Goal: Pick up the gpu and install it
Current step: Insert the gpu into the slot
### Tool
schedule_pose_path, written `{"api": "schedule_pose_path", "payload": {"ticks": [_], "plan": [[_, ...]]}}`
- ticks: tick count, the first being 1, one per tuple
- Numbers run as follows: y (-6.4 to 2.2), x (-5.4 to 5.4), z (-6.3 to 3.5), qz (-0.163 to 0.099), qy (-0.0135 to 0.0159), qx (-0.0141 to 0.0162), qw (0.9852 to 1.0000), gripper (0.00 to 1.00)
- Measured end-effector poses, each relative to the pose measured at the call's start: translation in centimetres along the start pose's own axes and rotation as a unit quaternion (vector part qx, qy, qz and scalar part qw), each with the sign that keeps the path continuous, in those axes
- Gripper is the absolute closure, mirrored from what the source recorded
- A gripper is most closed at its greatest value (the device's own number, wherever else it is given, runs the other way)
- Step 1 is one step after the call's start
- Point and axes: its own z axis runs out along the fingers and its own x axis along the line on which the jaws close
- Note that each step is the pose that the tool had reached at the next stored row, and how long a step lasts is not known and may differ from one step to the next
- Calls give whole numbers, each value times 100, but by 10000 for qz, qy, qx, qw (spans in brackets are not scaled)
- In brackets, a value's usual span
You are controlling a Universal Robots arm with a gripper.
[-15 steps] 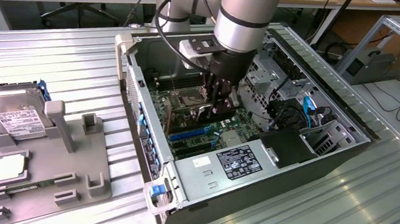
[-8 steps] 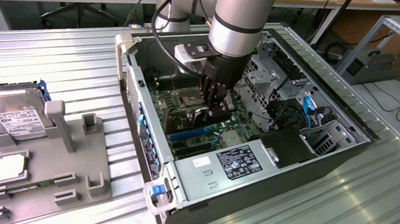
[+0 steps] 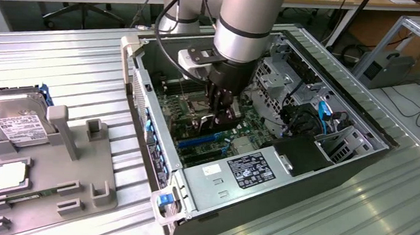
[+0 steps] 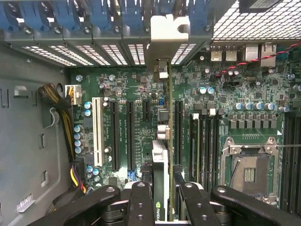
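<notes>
End effector (image 4: 163,190) is gripping the gpu (image 4: 161,155) edge-on, fingers (image 4: 141,197) clamping its two flat faces. Card is hanging inside the case (image 3: 340,154), just over the motherboard (image 4: 117,94) slots; can't tell if it's touching one. It's looking light, stiff and fragile: thin board, exposed parts. Best hold is across the faces near the top edge, staying off the contacts.

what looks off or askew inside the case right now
Nothing stands out. The gpu stands on edge, parallel to the motherboard slots, clamped in the gripper. The CPU socket sits empty.
</notes>
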Motion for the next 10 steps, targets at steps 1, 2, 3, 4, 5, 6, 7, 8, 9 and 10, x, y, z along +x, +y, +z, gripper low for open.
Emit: {"api": "schedule_pose_path", "payload": {"ticks": [1,2,3,4,5,6,7,8,9,10], "plan": [[4,0,18,0,1,0,10000,73],[8,0,35,0,0,0,10000,73],[10,0,46,0,1,0,10000,73],[12,0,55,0,1,0,10000,73],[12,0,55,0,1,-1,10000,73],[12,0,55,0,2,-1,10000,73],[13,0,55,0,2,-1,10000,73],[12,0,55,0,1,-1,10000,73],[17,-1,56,1,1,0,10000,73],[23,-1,56,1,0,0,10000,73]]}}
